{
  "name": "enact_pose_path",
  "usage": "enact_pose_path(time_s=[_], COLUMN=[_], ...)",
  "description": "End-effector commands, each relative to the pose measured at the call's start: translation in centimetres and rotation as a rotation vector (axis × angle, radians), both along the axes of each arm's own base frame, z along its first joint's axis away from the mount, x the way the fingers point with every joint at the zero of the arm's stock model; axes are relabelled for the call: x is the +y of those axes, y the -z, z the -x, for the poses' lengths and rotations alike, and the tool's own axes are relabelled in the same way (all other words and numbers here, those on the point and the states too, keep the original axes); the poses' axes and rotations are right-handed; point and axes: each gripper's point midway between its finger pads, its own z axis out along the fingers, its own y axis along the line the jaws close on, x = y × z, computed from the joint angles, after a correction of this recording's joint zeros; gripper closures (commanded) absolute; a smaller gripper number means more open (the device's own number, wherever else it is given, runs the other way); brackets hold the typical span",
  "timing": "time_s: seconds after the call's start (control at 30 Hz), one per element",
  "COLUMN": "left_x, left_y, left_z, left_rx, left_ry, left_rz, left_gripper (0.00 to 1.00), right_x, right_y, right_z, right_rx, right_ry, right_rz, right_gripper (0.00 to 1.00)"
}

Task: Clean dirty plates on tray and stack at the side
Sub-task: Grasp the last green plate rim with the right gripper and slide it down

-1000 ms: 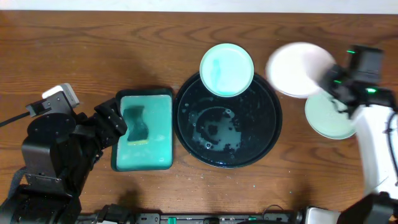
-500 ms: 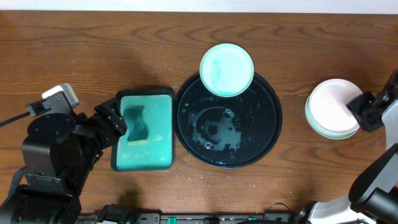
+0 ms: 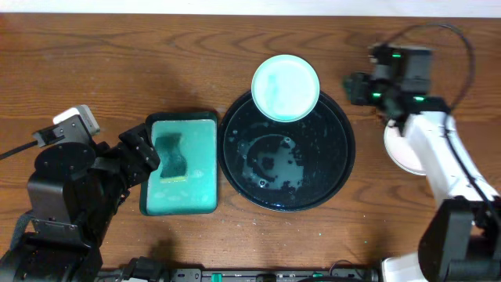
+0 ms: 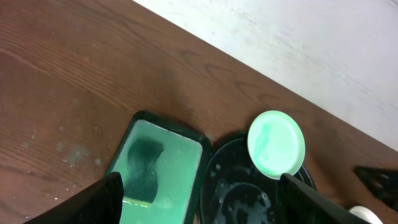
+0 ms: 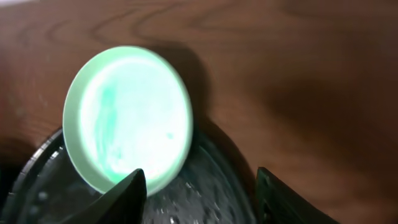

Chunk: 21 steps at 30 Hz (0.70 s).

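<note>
Since a second ago the right arm has given up the white plate it was carrying. That plate now lies on the pale one, and the stack of plates (image 3: pixel 397 150) sits on the surface to the right of the black tray (image 3: pixel 235 168), apart from its rim and partly hidden under the arm's white forearm. The right gripper (image 3: pixel 354 88) has swung off the stack toward the tray's far right edge. Its jaws are parted with nothing between them and hang near the teal-tinted plate (image 3: pixel 286 88) without gripping it. That plate has not moved: it is propped on the tray's far rim, part over the tray and part over the wood beyond. The tray's glossy floor is wet and speckled, as before. The left gripper (image 3: pixel 143 153) has stayed where it was at the left end of the green tray (image 3: pixel 200 184), jaws spread wide and empty. A dark green sponge (image 3: pixel 172 153) lies there in pale green liquid, also unmoved. The surface (image 3: pixel 102 63) is brown wood with a strong grain and shows faint pale smudges in the left wrist view. Past its far edge lies a whitish, mottled area (image 4: pixel 298 37); whether it is floor or wall cannot be told. A black cable (image 3: pixel 462 43) loops over the right arm.
</note>
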Motion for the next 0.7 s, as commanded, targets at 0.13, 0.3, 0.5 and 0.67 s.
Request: enact_pose_path(time_s=[0.13,0.3,0.5,0.67], left_x=[0.1,0.1,0.1,0.1], left_y=[-0.5,-0.5,-0.5,-0.5], left_z=[0.1,0.1,0.1,0.1], left_rx=[-0.014,-0.014,-0.014,-0.014], left_ry=[-0.003,-0.003,-0.003,-0.003], left_rz=[0.004,0.004,0.004,0.004], left_gripper=[0.21,0.21,0.21,0.21], right_x=[2.0,2.9,4.4,5.2], right_y=[7.2,9.1,11.3,10.4], right_z=[-3.4,-5.4,-4.9,-3.8], right_rx=[-0.028,-0.082,-0.032,-0.001], right_ry=[-0.016,-0.014,-0.055,-0.085], right_rz=[0.319,0.296,0.217,0.165], right_gripper=[0.39,0.41,0.75,0.99])
